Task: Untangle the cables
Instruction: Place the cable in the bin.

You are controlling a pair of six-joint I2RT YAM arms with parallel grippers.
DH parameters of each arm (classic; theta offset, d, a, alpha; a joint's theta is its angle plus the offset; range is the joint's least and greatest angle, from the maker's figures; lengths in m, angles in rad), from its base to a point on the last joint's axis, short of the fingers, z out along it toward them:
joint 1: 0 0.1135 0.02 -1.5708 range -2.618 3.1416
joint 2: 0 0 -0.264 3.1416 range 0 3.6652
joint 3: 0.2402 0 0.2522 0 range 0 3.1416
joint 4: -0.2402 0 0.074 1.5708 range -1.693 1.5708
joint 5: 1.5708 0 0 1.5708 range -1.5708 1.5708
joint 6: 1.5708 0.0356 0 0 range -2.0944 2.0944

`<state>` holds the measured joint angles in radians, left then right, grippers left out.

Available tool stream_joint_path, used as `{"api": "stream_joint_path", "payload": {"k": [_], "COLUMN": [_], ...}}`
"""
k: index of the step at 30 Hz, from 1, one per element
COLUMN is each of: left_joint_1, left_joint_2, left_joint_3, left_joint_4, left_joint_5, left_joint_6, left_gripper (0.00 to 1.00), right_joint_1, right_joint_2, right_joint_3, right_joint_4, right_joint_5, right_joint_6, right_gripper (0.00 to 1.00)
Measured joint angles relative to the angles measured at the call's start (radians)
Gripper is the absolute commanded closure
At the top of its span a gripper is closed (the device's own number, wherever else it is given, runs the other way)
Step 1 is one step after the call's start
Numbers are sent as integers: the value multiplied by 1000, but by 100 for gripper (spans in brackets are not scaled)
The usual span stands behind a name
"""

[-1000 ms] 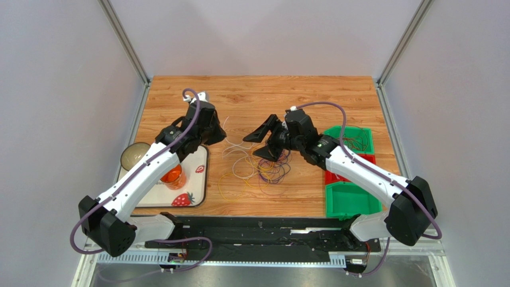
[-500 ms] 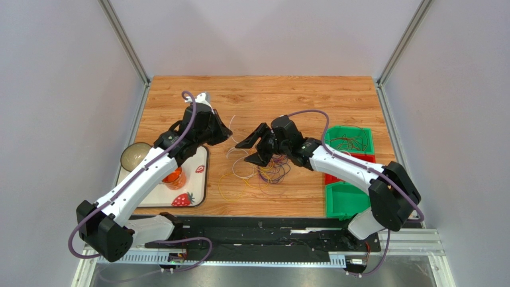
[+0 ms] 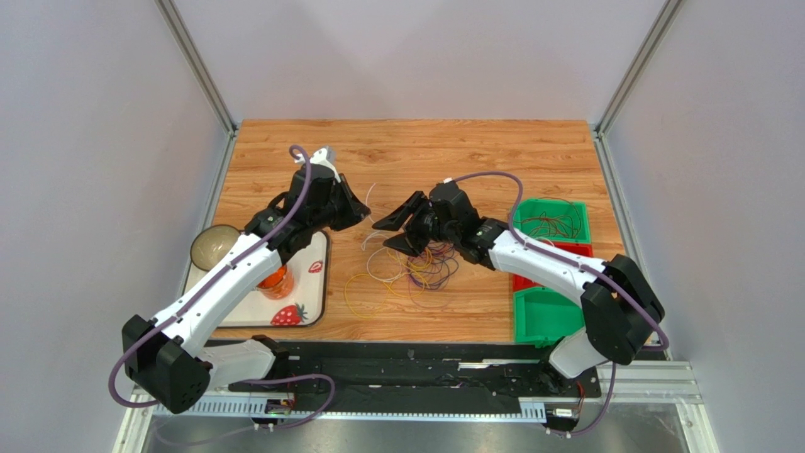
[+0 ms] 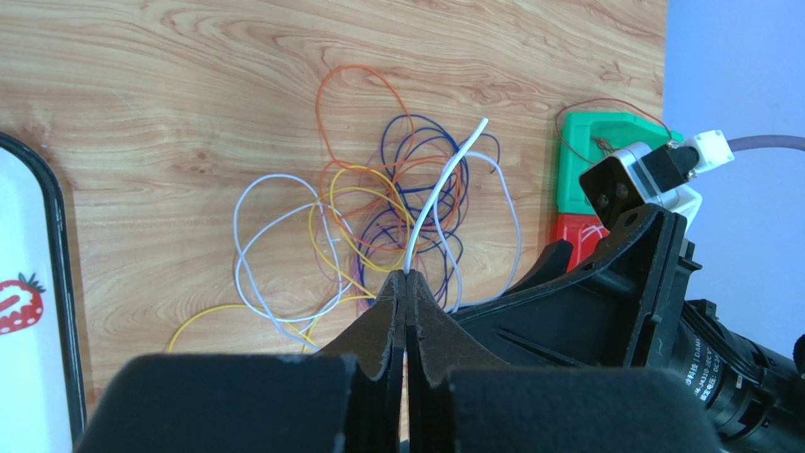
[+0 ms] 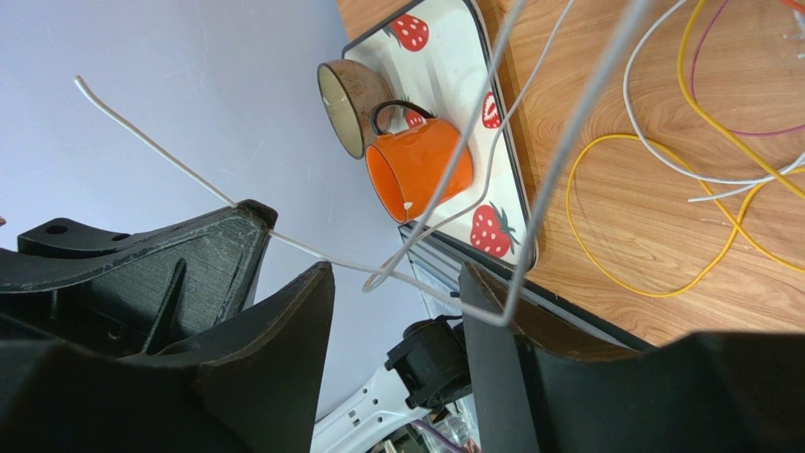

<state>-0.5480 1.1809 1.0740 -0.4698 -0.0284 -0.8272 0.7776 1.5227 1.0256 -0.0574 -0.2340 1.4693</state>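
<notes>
On the wooden bench, the left end effector pinches a thin white cable; at its 3 o'clock, the right end effector is spread.

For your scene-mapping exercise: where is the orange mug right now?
Top view, left side: the orange mug sits on the strawberry tray, beside the brown bowl.
</notes>
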Motion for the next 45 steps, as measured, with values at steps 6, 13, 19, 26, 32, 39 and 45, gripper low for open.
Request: {"api": "stream_joint_path", "payload": {"k": [6,13,19,26,32,39,45], "left_joint_1": [0,0,0,0,0,0,1], "left_joint_2": [0,1,3,6,12,12,-11], "left_joint_3": [0,0,0,-19,-26,-26,48], "left_joint_4": [3,17,28,40,43,39,-94], "left_joint_5": [11,37,54,58,68,96,68], "left_joint_6": [-6,-19,-24,-24,-24,6,87], "left_gripper": [100,100,100,100,100,33,22], "right_joint_1": [1,1,1,1,1,0,-16], "right_joint_2": [-79,-99,-93,-57,-48,-49,-52], "right_joint_3": [-105,-128,-121,-86,-81,-52,102], "right_joint_4": [48,69,85,86,83,42,-53], "right_joint_5": [76,132,140,145,147,155,132], "right_joint_6": [24,27,28,27,31,3,-99], "right_gripper": [47,48,52,87,100,100,100]}}
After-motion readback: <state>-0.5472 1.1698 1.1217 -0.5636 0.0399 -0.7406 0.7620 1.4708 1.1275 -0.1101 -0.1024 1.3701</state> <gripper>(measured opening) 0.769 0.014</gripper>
